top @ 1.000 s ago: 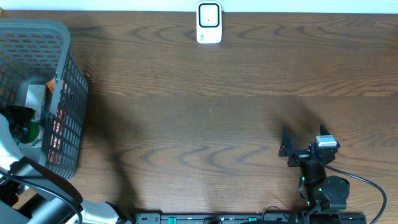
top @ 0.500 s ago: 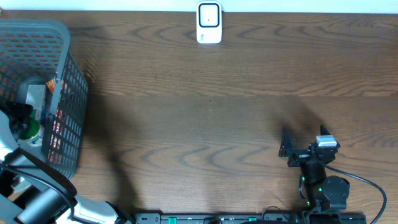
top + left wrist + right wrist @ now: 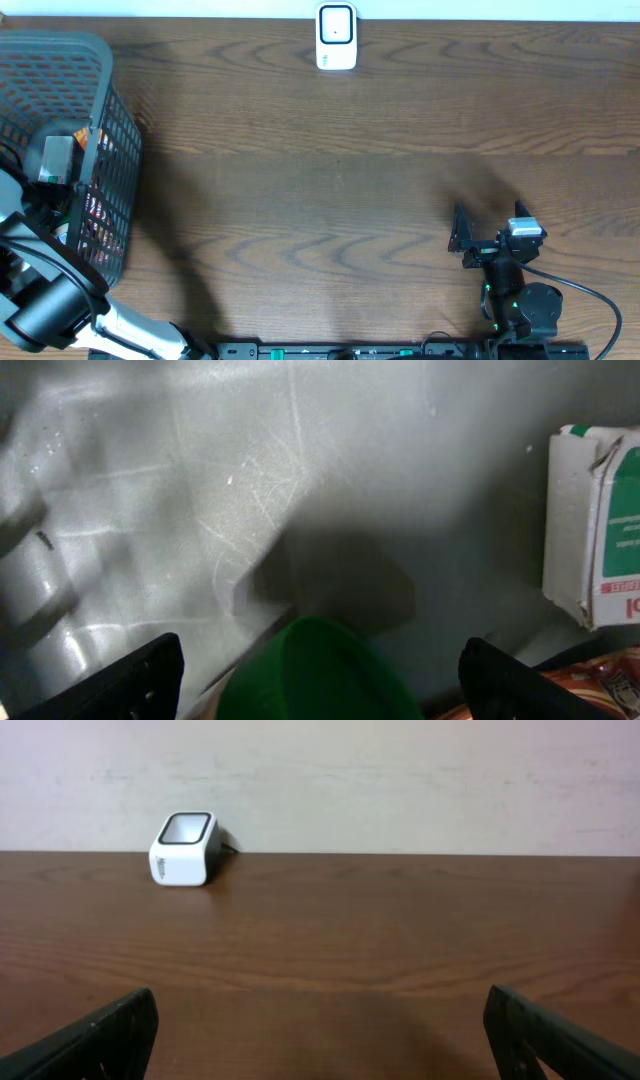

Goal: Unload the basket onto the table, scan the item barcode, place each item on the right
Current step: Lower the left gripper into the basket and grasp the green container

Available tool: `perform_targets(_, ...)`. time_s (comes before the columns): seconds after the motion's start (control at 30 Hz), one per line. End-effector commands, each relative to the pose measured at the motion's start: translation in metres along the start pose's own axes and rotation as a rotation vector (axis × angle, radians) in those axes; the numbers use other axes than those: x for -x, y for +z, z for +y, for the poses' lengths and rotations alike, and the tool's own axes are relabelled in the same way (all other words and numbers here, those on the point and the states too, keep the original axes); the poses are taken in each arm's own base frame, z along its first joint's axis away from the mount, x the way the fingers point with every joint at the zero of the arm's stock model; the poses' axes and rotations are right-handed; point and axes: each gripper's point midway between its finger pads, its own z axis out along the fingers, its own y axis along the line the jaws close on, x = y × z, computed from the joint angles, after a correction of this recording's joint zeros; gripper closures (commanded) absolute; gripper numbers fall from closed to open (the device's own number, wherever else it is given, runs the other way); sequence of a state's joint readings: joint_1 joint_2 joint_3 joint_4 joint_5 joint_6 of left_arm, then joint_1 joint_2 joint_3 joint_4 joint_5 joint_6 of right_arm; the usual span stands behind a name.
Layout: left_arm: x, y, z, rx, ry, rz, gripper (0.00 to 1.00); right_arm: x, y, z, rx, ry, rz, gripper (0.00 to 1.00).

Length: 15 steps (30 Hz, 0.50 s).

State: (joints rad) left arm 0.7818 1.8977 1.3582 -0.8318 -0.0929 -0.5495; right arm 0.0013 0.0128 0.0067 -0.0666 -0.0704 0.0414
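We see left pincer (image 3: 325, 682) down inside grey basket (image 3: 115, 130) at left end of desk (image 3: 330, 170), released, jaws wide either side of green-capped item (image 3: 310, 665), apart from it. White-green box (image 3: 595, 525) lies near. We find right pincer (image 3: 322, 1038) released too, low over desk, facing white scanner (image 3: 184, 848) at far edge.

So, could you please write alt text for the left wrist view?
The open left tool hangs inside a grey basket, a round green top between its fingers. A white-and-green carton lies at the right edge.
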Motion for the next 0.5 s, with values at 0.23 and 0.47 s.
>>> perform_targets(0.23, 0.002, -0.034, 0.003, -0.045, 0.063, -0.042, 0.14, -0.001, 0.000, 0.002, 0.007, -0.006, 0.001, 0.01)
perform_targets(0.47, -0.012, -0.051, 0.016, -0.025, 0.159, -0.014, 0.14, -0.001, 0.000, 0.002, 0.007, -0.006, 0.001, 0.01)
